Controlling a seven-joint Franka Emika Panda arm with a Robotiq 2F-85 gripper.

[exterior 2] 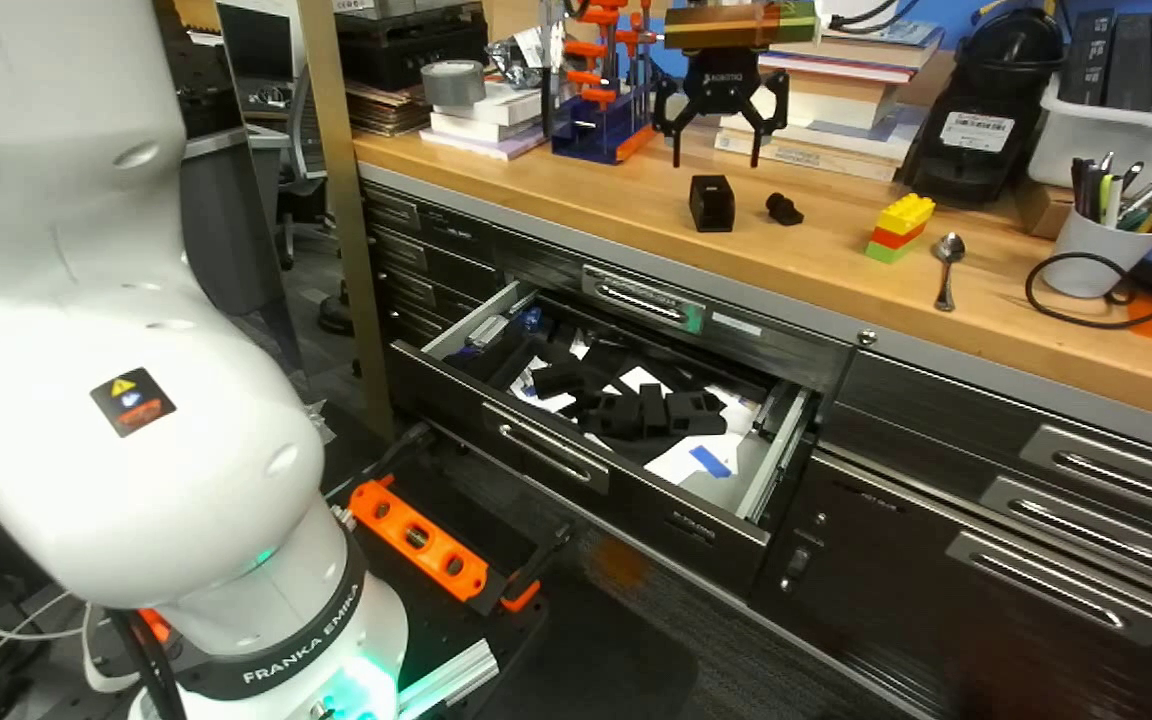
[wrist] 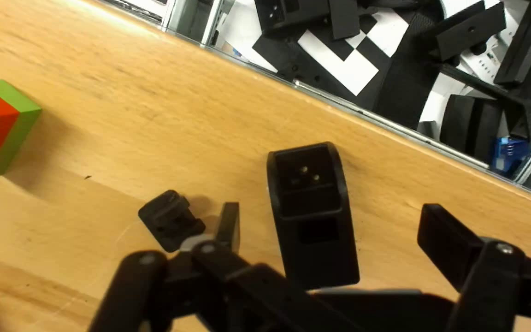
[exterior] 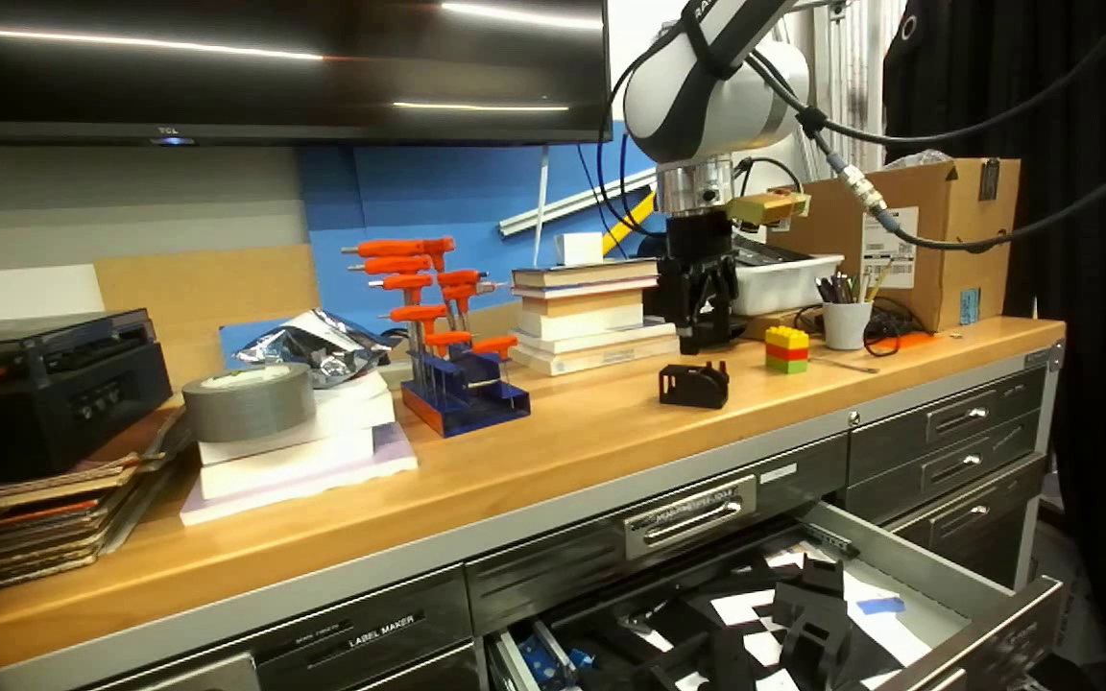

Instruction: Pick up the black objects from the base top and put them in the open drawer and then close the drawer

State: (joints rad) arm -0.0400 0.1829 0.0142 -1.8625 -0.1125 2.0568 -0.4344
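Observation:
A larger black block [exterior 2: 712,203] stands on the wooden base top; it also shows in an exterior view [exterior: 692,387] and in the wrist view [wrist: 316,249]. A small black piece [exterior 2: 784,208] lies beside it and also shows in the wrist view [wrist: 168,219]. My gripper [exterior 2: 716,158] is open and empty above the base top, over the larger block. In the wrist view the fingers [wrist: 333,226] stand apart on either side of the block, not touching it. The open drawer [exterior 2: 576,455] below holds several black parts and white papers; its front also shows in an exterior view [exterior: 985,638].
A yellow, red and green brick stack [exterior 2: 901,228], a spoon [exterior 2: 949,270] and a pen cup [exterior 2: 1096,255] stand or lie near the black objects. Books [exterior: 582,326] and a blue stand with orange-handled tools [exterior: 467,403] are behind. A shut drawer [exterior: 687,518] sits above the open one.

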